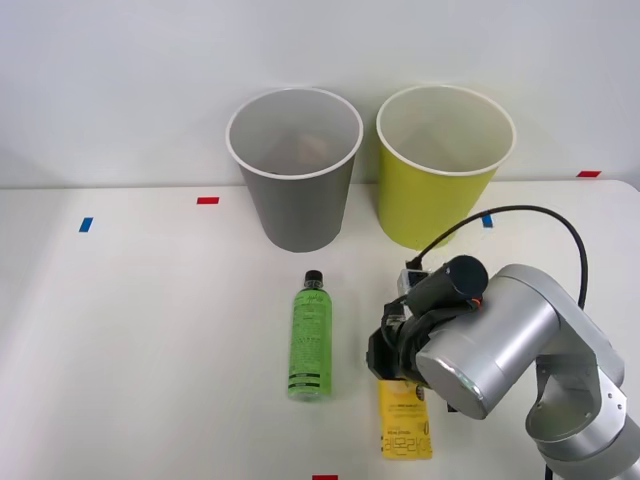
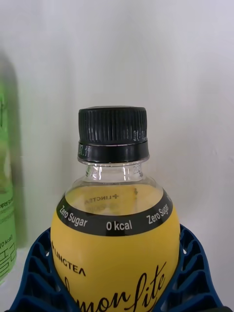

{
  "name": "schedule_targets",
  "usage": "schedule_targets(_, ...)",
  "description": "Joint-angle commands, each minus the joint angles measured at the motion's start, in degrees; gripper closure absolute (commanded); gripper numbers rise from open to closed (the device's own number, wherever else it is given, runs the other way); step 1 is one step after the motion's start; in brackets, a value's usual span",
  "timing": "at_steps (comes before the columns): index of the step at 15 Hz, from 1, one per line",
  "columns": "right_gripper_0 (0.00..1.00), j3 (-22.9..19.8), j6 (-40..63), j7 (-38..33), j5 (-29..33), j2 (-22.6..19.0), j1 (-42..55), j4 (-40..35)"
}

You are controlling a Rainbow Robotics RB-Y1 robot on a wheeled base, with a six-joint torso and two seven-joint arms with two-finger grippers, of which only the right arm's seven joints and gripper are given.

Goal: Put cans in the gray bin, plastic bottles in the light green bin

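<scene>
Yellow lemon-label plastic bottle w/ black cap [image 2: 114,243] held over white table [image 1: 150,330], right gripper [image 2: 114,273] w/ its 2 blue ribbed fingers [image 2: 34,278] flanking the body, closed on it. Probably full, heavy-ish, smooth label: grip mid-body.

White table [image 1: 140,330], plain pale wall [image 1: 120,80] behind.

My white tabletop [image 1: 150,330] carries the gray bin [image 1: 296,170] and light green bin [image 1: 440,165] at twelve o'clock, with the green bottle [image 1: 311,337] lying nearer and the yellow bottle [image 1: 405,425] held in my right gripper, plus small tape marks [image 1: 207,201].
</scene>
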Motion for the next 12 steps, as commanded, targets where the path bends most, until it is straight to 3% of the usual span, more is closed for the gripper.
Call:
schedule_targets(1,1.0,-7.7,4.3,10.6,-0.9,1.1,2.5,-9.3)
schedule_targets(4,1.0,-13.2,4.3,19.1,-2.0,1.4,7.6,-17.9)
schedule_targets(7,1.0,-18.7,2.2,24.1,-7.1,1.9,10.9,-24.2)
schedule_targets(12,1.0,-23.3,-14.7,26.3,-14.0,3.0,12.6,-26.2)
